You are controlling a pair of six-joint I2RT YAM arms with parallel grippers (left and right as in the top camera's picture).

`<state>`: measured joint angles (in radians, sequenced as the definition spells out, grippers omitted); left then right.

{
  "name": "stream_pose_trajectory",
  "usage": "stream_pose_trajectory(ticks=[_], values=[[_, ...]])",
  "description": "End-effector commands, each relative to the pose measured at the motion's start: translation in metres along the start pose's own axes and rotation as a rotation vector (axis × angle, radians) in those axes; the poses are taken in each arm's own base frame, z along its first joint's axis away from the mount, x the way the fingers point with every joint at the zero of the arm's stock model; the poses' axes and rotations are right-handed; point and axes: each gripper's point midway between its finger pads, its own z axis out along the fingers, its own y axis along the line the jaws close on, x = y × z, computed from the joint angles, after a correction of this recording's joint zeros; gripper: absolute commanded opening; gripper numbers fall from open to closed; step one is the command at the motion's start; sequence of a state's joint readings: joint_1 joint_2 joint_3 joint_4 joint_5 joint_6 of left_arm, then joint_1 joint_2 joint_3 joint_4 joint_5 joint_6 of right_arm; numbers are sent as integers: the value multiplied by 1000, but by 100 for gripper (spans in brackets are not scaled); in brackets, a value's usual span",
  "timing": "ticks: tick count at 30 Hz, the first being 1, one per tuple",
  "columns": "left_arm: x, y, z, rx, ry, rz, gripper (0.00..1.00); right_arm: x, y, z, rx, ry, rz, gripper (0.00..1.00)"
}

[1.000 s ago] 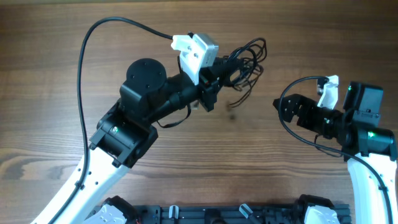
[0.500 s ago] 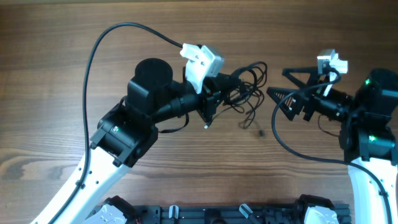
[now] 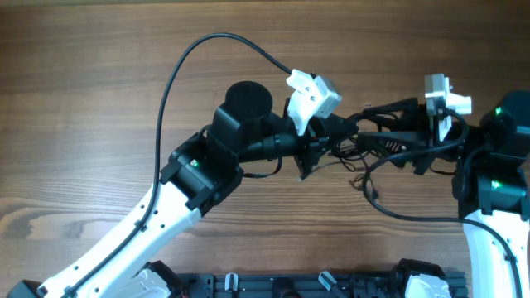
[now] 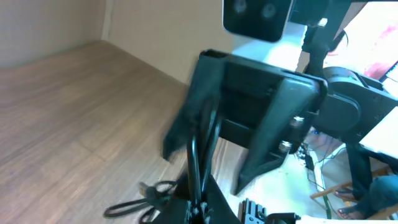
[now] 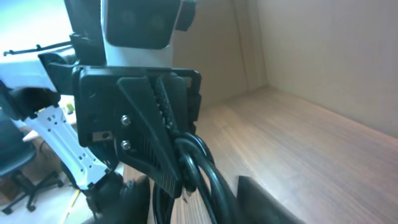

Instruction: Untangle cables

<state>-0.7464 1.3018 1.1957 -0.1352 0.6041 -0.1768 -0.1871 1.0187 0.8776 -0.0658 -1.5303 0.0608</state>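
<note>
The cables [image 3: 358,157] are in one messy bunch in the middle of the table [image 3: 83,99], a bit over to the right side. They hang right between the two grippers. Some thin loops and loose ends droop down from the bunch toward the near edge. I cannot count the cords or find their shiny tips in the tangle. The left gripper [image 3: 319,151] comes in from the left, and its jaws are squeezed tight on the bunch. In the right wrist view, black cords [image 5: 194,163] curl around one bumpy finger pad [image 5: 155,146] of that gripper. The right gripper [image 3: 368,131] comes in from the right and points straight at the left one, very near it. Its two fingers are spread apart. In the left wrist view, a few cords [image 4: 200,146] run up through the gap between those fingers, with more loops [image 4: 146,198] hanging above the wood. A thick black wire [image 3: 178,74] bends in a big arch over the left arm to the white camera block [image 3: 313,91] on its wrist. The right arm has a white block [image 3: 443,95] too.
</note>
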Motion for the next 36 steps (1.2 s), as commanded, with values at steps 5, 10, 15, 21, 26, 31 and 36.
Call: stream_pose_trajectory(ticks=[5,10,15,21,26,31,36], values=[[-16,17,-8,-59,-53,29,26,-1,-2,0,36,-1,32,4],[-25,36,-28,-122,-81,-13,78,6,-48,-7,287,-34,312,4],[-23,45,-34,-143,-83,-146,100,-9,-65,-13,372,-127,491,4],[-14,56,-34,-195,-74,-325,100,-36,-47,-8,267,-157,417,4],[-15,59,-31,-197,-85,-378,100,-38,-29,-4,178,-118,357,4],[-16,59,-24,-179,-95,-438,99,-40,-20,-2,135,-101,327,4],[-22,39,-13,-120,-107,-397,51,-41,-19,-2,128,-100,323,4]])
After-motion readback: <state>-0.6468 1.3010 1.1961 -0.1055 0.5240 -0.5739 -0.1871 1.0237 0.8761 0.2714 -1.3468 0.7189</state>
